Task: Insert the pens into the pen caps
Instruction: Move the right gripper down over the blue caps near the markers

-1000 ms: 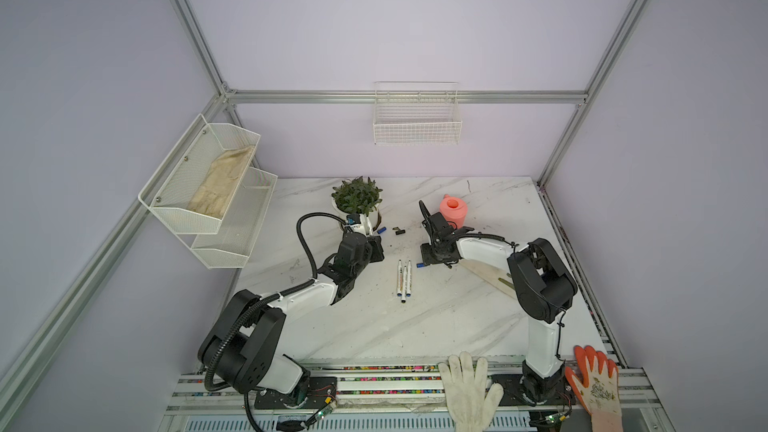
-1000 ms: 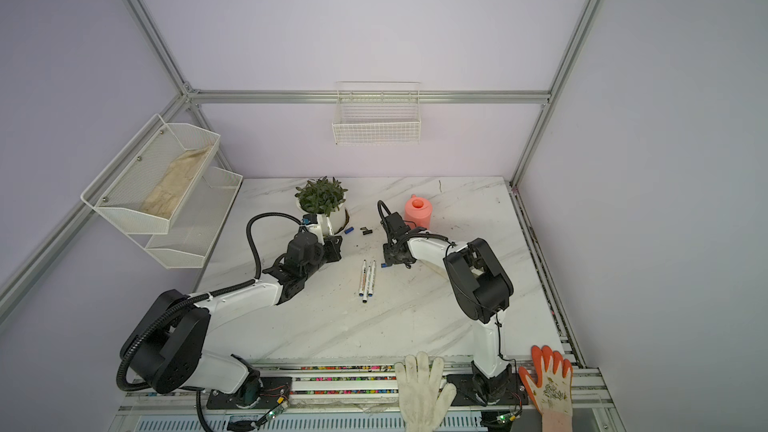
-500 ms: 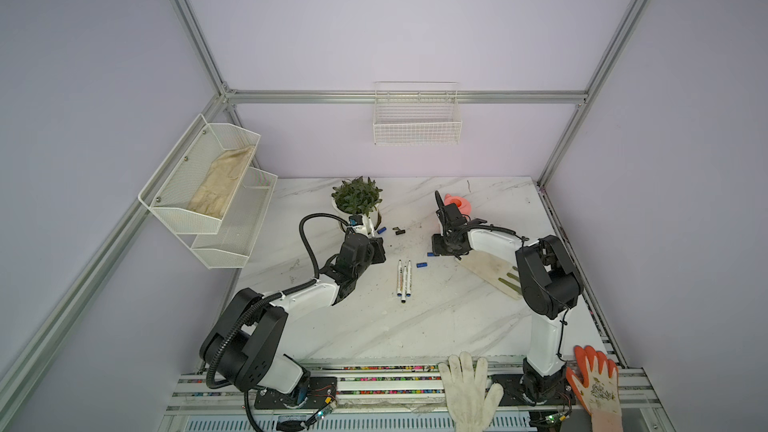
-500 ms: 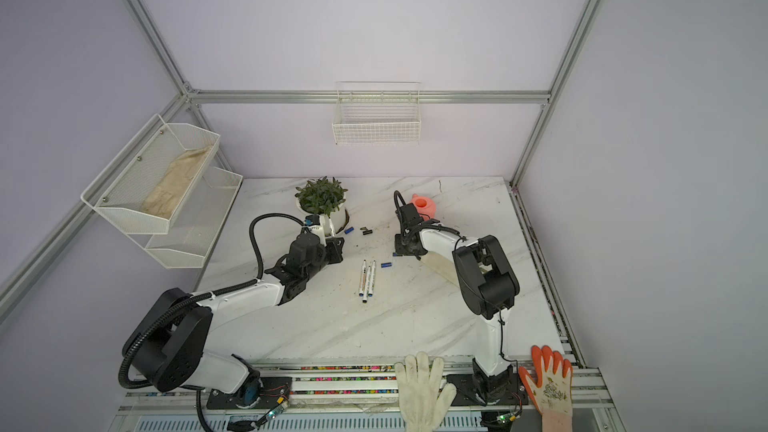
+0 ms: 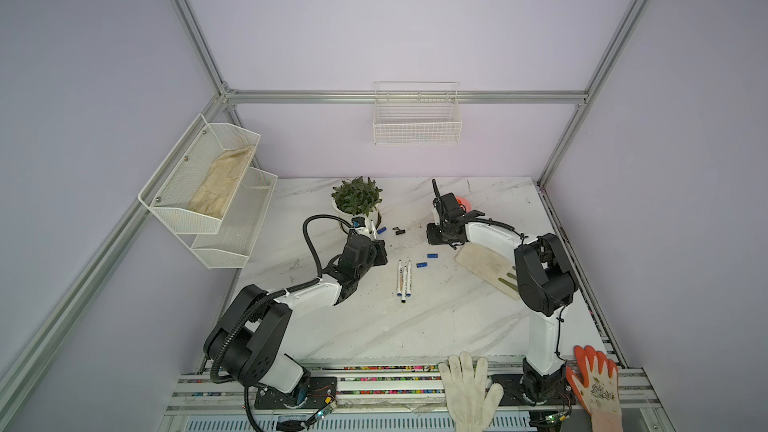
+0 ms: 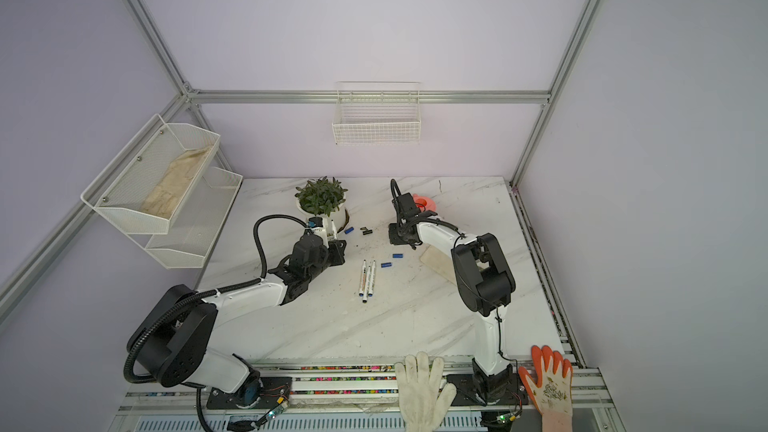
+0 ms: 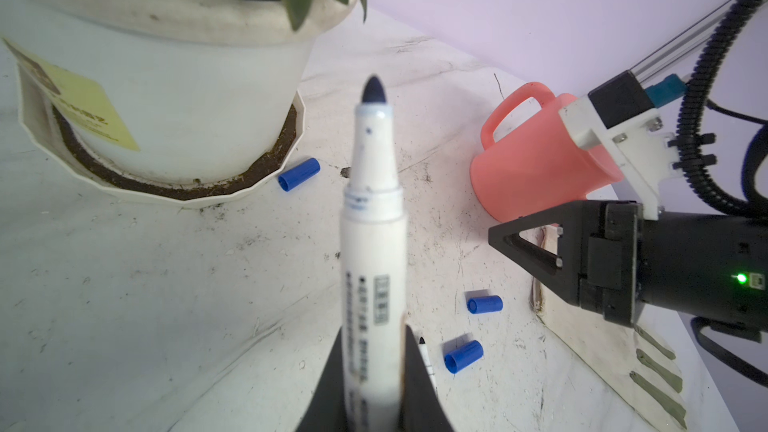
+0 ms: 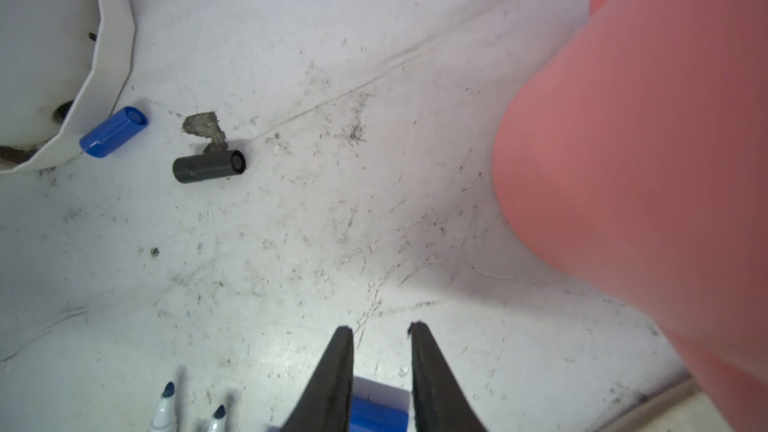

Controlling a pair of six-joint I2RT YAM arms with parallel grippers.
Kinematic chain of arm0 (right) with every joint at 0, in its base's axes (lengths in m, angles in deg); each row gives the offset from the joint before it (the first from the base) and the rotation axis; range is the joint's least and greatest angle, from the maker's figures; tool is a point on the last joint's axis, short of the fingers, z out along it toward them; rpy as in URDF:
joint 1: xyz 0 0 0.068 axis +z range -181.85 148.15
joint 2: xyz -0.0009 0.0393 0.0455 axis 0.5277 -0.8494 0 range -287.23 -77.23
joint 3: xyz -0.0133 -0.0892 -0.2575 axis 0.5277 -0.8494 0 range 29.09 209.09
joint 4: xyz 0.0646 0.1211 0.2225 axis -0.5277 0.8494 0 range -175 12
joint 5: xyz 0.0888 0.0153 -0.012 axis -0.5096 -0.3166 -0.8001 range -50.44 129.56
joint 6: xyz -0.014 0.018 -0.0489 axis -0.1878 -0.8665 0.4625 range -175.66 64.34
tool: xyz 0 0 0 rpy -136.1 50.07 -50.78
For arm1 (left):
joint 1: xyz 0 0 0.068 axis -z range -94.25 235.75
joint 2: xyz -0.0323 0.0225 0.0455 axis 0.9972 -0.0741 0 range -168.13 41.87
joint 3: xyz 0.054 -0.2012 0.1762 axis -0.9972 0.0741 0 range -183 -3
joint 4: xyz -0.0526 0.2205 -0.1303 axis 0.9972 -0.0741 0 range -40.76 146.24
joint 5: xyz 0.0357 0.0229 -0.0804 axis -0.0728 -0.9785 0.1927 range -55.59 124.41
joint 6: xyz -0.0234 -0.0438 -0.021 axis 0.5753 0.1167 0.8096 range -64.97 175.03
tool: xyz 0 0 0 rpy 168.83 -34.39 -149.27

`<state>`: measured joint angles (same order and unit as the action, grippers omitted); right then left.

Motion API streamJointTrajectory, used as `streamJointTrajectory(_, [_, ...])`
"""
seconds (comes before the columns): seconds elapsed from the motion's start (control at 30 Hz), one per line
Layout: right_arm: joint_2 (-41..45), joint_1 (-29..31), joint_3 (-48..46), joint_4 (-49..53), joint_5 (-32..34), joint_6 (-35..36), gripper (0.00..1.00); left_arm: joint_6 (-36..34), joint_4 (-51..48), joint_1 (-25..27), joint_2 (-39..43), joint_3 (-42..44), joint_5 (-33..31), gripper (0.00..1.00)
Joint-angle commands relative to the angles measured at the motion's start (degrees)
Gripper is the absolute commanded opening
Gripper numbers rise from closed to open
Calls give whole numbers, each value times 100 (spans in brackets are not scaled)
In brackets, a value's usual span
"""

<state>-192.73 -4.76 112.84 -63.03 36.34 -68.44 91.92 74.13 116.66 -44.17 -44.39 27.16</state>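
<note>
L gripper (image 7: 374, 340) grips pen (image 7: 372, 218), tip nr plant pot (image 7: 187, 89), blue cap (image 7: 298, 174).

On my feed the pen (image 7: 374, 243) is white with dark print and a dark blue tip. I count 3 blue caps (image 7: 484, 304) and 1 black cap (image 8: 209, 166). The cup (image 7: 536, 164) is salmon pink, the table (image 5: 415, 326) white marble with grey veins, the plant (image 5: 356, 197) green in a white pot (image 7: 166, 89).
</note>
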Motion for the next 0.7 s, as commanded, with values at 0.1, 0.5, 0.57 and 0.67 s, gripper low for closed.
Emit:
streamJointTrajectory(0.1, [-15, 19, -339, 237, 35, -129, 19, 18, 134, 33, 105, 83, -23, 0])
streamJointTrajectory(0.5, [590, 16, -1182, 307, -265, -215, 14, 4, 131, 57, 2, -25, 48, 0])
streamJointTrajectory(0.57, [752, 23, -1295, 273, -476, -251, 14, 14, 133, 64, -9, -25, 39, 0])
streamJointTrajectory(0.67, [977, 19, -1311, 285, -592, -238, 14, 12, 135, 83, -36, -43, 48, 0])
